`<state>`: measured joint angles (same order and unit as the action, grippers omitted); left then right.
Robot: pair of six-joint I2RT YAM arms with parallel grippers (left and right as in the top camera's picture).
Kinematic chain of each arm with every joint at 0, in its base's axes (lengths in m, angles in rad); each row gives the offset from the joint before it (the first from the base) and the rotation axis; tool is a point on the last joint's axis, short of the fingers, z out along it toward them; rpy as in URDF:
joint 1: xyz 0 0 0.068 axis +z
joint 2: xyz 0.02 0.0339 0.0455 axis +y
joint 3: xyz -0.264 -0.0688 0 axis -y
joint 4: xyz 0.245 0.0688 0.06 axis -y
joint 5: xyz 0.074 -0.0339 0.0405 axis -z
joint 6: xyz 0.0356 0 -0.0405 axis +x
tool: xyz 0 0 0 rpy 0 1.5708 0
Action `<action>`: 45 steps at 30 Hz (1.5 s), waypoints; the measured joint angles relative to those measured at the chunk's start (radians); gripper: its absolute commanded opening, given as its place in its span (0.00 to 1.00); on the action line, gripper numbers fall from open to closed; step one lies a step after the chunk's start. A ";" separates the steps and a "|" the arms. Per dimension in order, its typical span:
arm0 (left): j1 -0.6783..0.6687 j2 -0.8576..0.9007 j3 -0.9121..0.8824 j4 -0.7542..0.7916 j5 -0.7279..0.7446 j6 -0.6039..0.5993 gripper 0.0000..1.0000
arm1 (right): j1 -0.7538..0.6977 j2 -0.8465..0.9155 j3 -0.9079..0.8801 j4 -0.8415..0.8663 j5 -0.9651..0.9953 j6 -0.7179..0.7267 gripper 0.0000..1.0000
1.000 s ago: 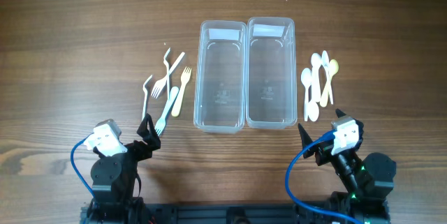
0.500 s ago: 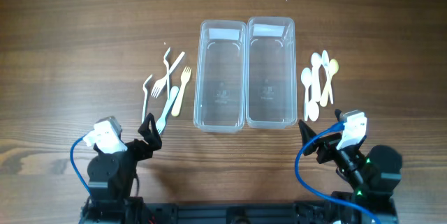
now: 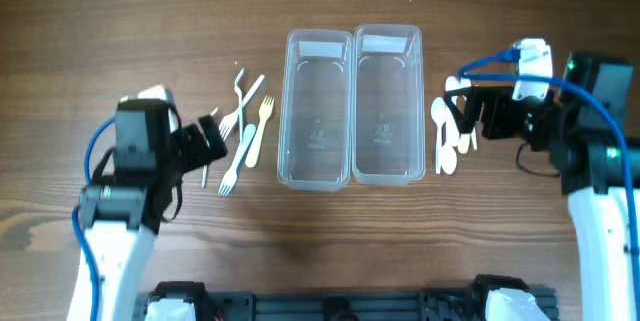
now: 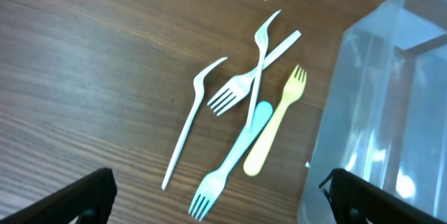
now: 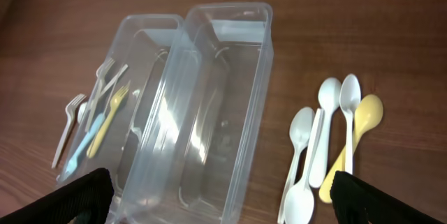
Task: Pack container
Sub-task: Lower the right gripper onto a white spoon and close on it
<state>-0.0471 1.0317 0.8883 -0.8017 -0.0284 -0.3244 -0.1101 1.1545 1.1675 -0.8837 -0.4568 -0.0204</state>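
Two clear plastic containers stand side by side, the left one (image 3: 318, 109) and the right one (image 3: 387, 103), both empty. Several plastic forks (image 3: 240, 126) lie left of them: white, light blue and yellow; they also show in the left wrist view (image 4: 244, 123). Several plastic spoons (image 3: 446, 133), white and one yellow, lie right of the containers, also in the right wrist view (image 5: 328, 147). My left gripper (image 3: 212, 141) is open, just left of the forks. My right gripper (image 3: 470, 111) is open, over the spoons.
The containers fill the table's middle. In the right wrist view both containers (image 5: 202, 105) lie below the gripper, with the forks (image 5: 94, 123) seen beyond them. Bare wooden table (image 3: 300, 241) surrounds everything.
Both arms have swung up from the table's front edge: the left gripper now sits beside the forks and the right gripper over the spoons. Nothing on the table has moved.
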 measured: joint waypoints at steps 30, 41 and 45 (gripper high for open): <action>0.000 0.189 0.031 -0.026 -0.034 0.010 1.00 | -0.011 0.653 0.001 0.166 0.383 0.155 0.44; 0.000 0.189 0.031 -0.026 -0.034 0.010 1.00 | -0.012 0.768 0.008 0.273 0.430 0.155 0.29; 0.000 0.189 0.031 -0.026 -0.034 0.010 1.00 | -0.013 0.774 0.010 0.276 0.447 0.155 0.18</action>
<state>-0.0471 1.2205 0.9188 -0.8272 -0.0624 -0.3149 -0.1234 1.9282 1.1770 -0.6079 -0.0101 0.1349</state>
